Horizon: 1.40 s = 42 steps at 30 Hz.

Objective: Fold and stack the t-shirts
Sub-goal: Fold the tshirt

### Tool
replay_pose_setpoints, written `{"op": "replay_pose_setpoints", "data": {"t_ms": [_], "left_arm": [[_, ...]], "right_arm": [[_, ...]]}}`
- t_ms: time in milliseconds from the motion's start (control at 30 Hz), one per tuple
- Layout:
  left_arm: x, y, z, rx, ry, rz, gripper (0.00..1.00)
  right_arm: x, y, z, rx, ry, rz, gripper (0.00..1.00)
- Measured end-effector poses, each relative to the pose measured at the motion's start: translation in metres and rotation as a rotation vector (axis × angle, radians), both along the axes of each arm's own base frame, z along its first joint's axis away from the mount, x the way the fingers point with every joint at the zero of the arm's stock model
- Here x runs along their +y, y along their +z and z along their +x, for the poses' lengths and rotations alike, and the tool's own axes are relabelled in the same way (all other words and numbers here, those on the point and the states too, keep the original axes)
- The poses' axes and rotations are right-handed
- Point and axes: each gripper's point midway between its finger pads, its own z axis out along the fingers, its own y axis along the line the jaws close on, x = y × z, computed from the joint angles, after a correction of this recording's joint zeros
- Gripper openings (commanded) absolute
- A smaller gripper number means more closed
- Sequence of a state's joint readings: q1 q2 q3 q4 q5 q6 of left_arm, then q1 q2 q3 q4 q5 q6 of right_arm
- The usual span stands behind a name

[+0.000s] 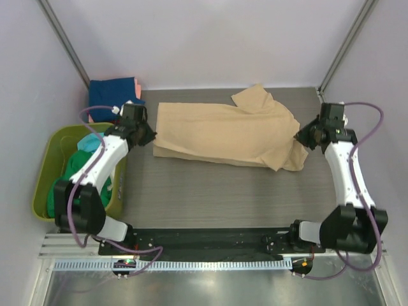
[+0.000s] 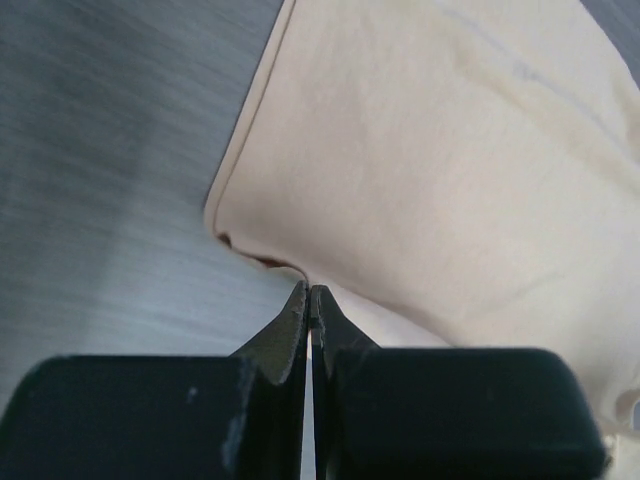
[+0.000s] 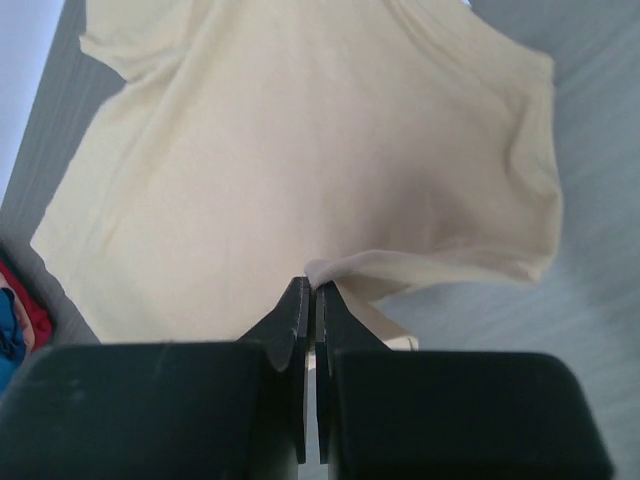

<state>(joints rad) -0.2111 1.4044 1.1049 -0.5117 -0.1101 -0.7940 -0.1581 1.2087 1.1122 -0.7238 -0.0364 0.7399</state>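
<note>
With a folded stack [image 1: 115, 91] sitting at the table's [image 1: 210, 197] far left corner and green shirts [image 1: 80, 166] waiting in the bin [image 1: 39, 185], the left gripper [image 1: 151, 137] and right gripper [image 1: 298, 136] are each pinching an end of the half-folded tan shirt [image 1: 223, 131] near the far edge.

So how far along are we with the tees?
Done: a folded stack sits back left. In hand: left gripper and right gripper pinch opposite ends of the tan tee, spread out. Left: green tees wait in the bin.
</note>
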Motion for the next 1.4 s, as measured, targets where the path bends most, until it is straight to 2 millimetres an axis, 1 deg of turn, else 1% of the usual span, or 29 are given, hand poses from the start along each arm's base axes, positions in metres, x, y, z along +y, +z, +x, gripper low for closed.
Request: {"op": "replay_pose_setpoints", "data": {"t_ms": [67, 167, 233, 267, 300, 333, 367, 400, 433, 467, 500, 533, 567, 633, 667, 733, 767, 833, 867, 933, 967, 1033, 1100, 1167, 1200, 1267, 1400], "left_arm": [[0.001, -0.002, 0.023, 0.011, 0.000, -0.006, 0.00], [0.003, -0.014, 0.060, 0.038, 0.007, -0.013, 0.00], [0.003, -0.024, 0.084, 0.059, 0.010, -0.023, 0.00], [0.004, -0.029, 0.097, 0.066, 0.011, -0.030, 0.01], [0.003, -0.035, 0.110, 0.081, 0.010, -0.039, 0.02], [0.003, -0.039, 0.123, 0.086, 0.008, -0.049, 0.13], [0.003, -0.043, 0.134, 0.095, 0.004, -0.054, 0.26], [0.003, -0.047, 0.145, 0.101, -0.001, -0.057, 0.42], [0.003, -0.050, 0.153, 0.110, -0.002, -0.062, 0.66], [0.002, -0.052, 0.160, 0.115, -0.009, -0.066, 0.71], [0.001, -0.052, 0.164, 0.117, -0.016, -0.069, 0.75], [0.000, -0.051, 0.164, 0.123, -0.021, -0.070, 0.80], [0.001, -0.050, 0.162, 0.132, -0.023, -0.067, 0.81], [0.000, -0.045, 0.154, 0.132, -0.028, -0.064, 0.81], [-0.001, -0.043, 0.144, 0.137, -0.032, -0.063, 0.81], [0.000, -0.039, 0.120, 0.148, -0.035, -0.061, 0.80], [0.001, -0.038, 0.108, 0.137, -0.034, -0.062, 0.80], [0.003, -0.037, 0.072, 0.151, -0.033, -0.064, 0.80], [0.004, -0.037, 0.061, 0.152, -0.032, -0.064, 0.80], [0.006, -0.040, 0.041, 0.141, -0.031, -0.068, 0.80], [0.007, -0.046, 0.034, 0.146, -0.030, -0.068, 0.80], [0.007, -0.060, 0.026, 0.161, -0.031, -0.069, 0.80], [0.007, -0.079, 0.020, 0.195, -0.030, -0.072, 0.79], [0.006, -0.097, 0.015, 0.232, -0.027, -0.079, 0.79], [0.005, -0.102, 0.014, 0.242, -0.024, -0.082, 0.79], [0.005, -0.111, 0.015, 0.257, -0.018, -0.086, 0.79], [0.004, -0.117, 0.021, 0.248, -0.010, -0.093, 0.80]], "right_arm": [[-0.004, 0.000, 0.028, 0.003, 0.013, -0.002, 0.01], [-0.008, -0.007, 0.069, 0.018, 0.035, -0.004, 0.01], [-0.010, -0.015, 0.099, 0.031, 0.047, -0.001, 0.01], [-0.012, -0.019, 0.115, 0.031, 0.053, 0.000, 0.07], [-0.014, -0.026, 0.133, 0.038, 0.062, 0.002, 0.14], [-0.015, -0.031, 0.149, 0.044, 0.072, 0.004, 0.45], [-0.016, -0.037, 0.167, 0.043, 0.084, 0.009, 0.60], [-0.017, -0.041, 0.182, 0.039, 0.096, 0.010, 0.72], [-0.019, -0.046, 0.196, 0.047, 0.108, 0.007, 0.89], [-0.021, -0.049, 0.210, 0.044, 0.115, 0.002, 0.94], [-0.024, -0.051, 0.221, 0.038, 0.125, -0.012, 0.96], [-0.026, -0.054, 0.227, 0.042, 0.131, -0.023, 0.98], [-0.028, -0.056, 0.226, 0.051, 0.132, -0.035, 0.98], [-0.031, -0.056, 0.215, 0.077, 0.129, -0.060, 0.98], [-0.033, -0.055, 0.206, 0.088, 0.122, -0.074, 0.98], [-0.034, -0.053, 0.173, 0.106, 0.110, -0.098, 0.97], [-0.033, -0.052, 0.148, 0.122, 0.103, -0.103, 0.96], [-0.031, -0.049, 0.110, 0.117, 0.094, -0.108, 0.93], [-0.030, -0.049, 0.088, 0.117, 0.088, -0.105, 0.92], [-0.029, -0.053, 0.059, 0.106, 0.079, -0.093, 0.90], [-0.030, -0.060, 0.050, 0.111, 0.075, -0.082, 0.90], [-0.034, -0.079, 0.039, 0.135, 0.066, -0.061, 0.88], [-0.036, -0.109, 0.027, 0.195, 0.063, -0.027, 0.86], [-0.038, -0.131, 0.020, 0.247, 0.056, -0.001, 0.85], [-0.039, -0.138, 0.018, 0.263, 0.054, 0.009, 0.85], [-0.040, -0.150, 0.016, 0.287, 0.051, 0.022, 0.85], [-0.042, -0.158, 0.023, 0.277, 0.052, 0.024, 0.83]]}}
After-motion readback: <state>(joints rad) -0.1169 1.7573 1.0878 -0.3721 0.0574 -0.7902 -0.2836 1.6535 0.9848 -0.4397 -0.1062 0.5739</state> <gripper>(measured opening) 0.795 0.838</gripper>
